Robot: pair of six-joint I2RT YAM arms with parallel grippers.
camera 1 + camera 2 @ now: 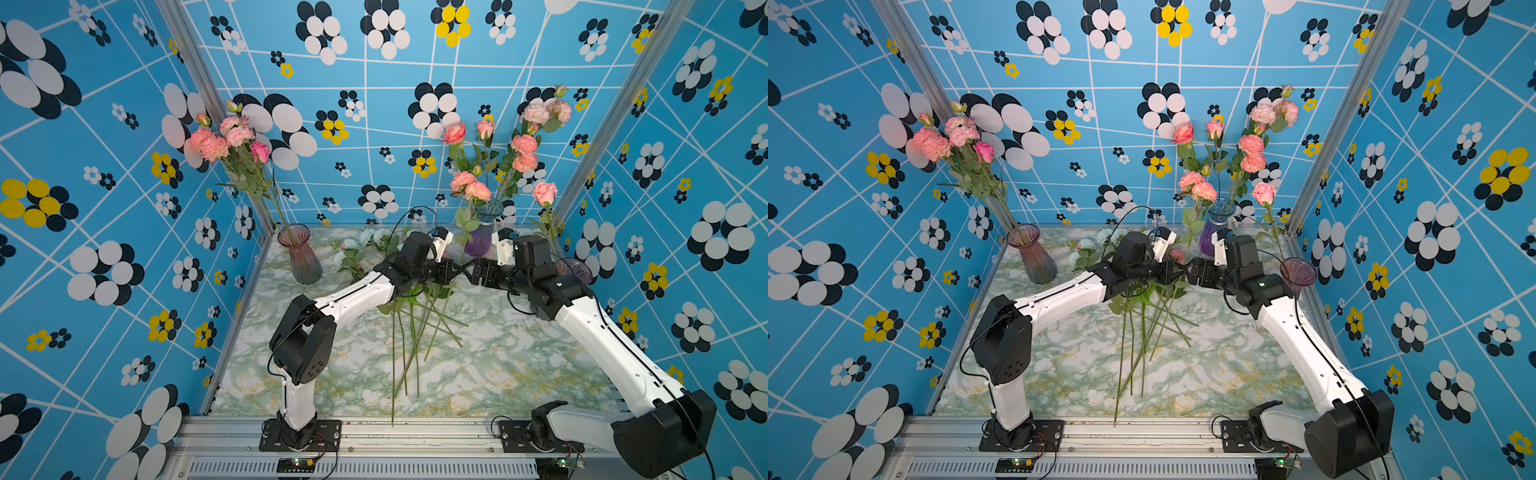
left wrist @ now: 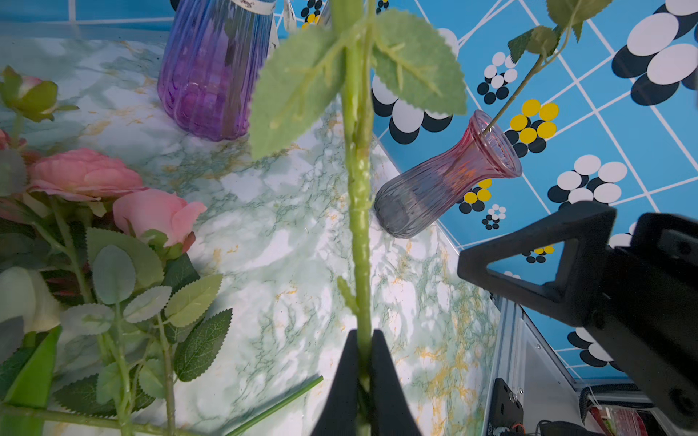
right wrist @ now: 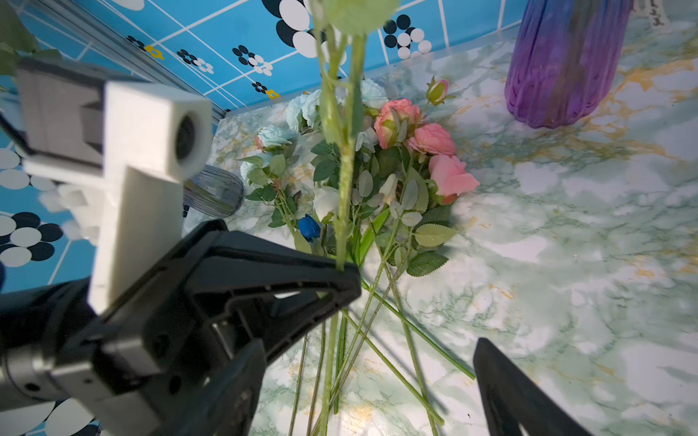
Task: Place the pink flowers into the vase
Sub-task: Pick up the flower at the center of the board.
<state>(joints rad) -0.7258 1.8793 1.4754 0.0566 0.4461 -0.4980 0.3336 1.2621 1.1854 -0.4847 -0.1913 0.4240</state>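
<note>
My left gripper [image 2: 364, 341] is shut on the thick green stem [image 2: 359, 226] of one flower, which rises upright between two leaves; its bloom is out of the wrist view. In both top views the left gripper [image 1: 455, 270] [image 1: 1179, 272] meets my right gripper [image 1: 473, 272] above the table's middle. My right gripper [image 3: 370, 396] is open, fingers wide apart and holding nothing, close beside the held stem [image 3: 343, 188]. Loose pink flowers [image 3: 432, 141] [image 2: 87, 177] lie on the table. A purple vase [image 1: 480, 241] and a pink-grey vase [image 1: 299, 253] each hold pink blooms.
A third pinkish vase [image 1: 575, 270] stands at the right wall with one rose [image 1: 544, 193]. Pale blue-white flowers [image 3: 302, 109] and cream rosebuds [image 3: 325, 200] lie among the pink ones. Long stems [image 1: 415, 332] fan over the marble tabletop [image 1: 519, 365]. Patterned walls enclose three sides.
</note>
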